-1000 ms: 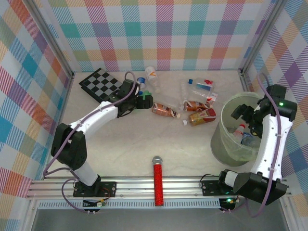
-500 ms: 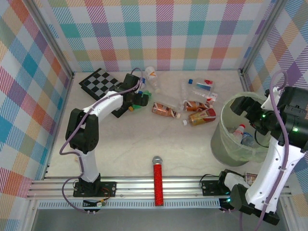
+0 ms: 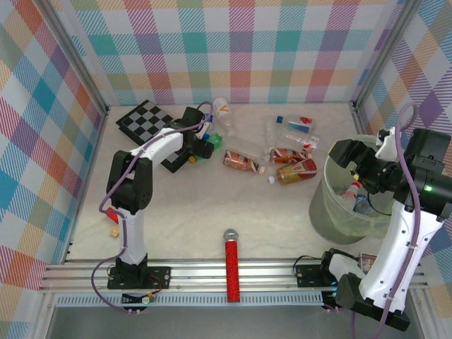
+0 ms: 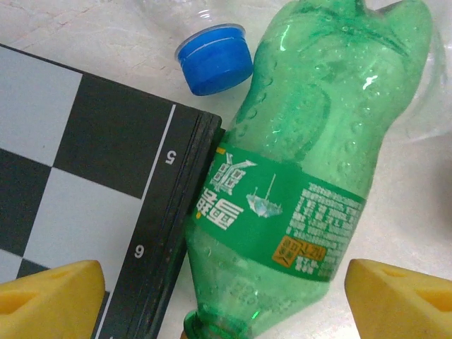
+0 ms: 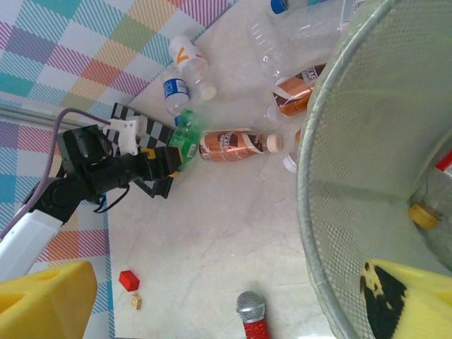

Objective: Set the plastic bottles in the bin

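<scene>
A green bottle (image 4: 304, 176) with a green label lies against the edge of the checkerboard (image 4: 85, 176), cap end toward my left gripper (image 4: 226, 304). That gripper is open and straddles the bottle's neck, one yellow finger (image 4: 49, 296) over the board, the other (image 4: 402, 300) clear of the bottle. In the top view the left gripper (image 3: 201, 146) is at the back left. Several more plastic bottles (image 3: 240, 161) lie on the table behind it and to its right. My right gripper (image 3: 347, 152) hangs open and empty above the bin (image 3: 328, 212), which holds a few bottles (image 3: 357, 199).
A red glittery microphone (image 3: 231, 272) lies at the front centre. A small red block (image 5: 128, 280) and a tan one (image 5: 135, 302) sit on the floor at the left. A blue-capped clear bottle (image 4: 212, 56) lies just beyond the green one. Plaid walls close in the table.
My left arm has lowered and its gripper has settled over the green bottle's neck, jaws narrowing a little. My right arm has lifted and drawn back above the bin's rim.
</scene>
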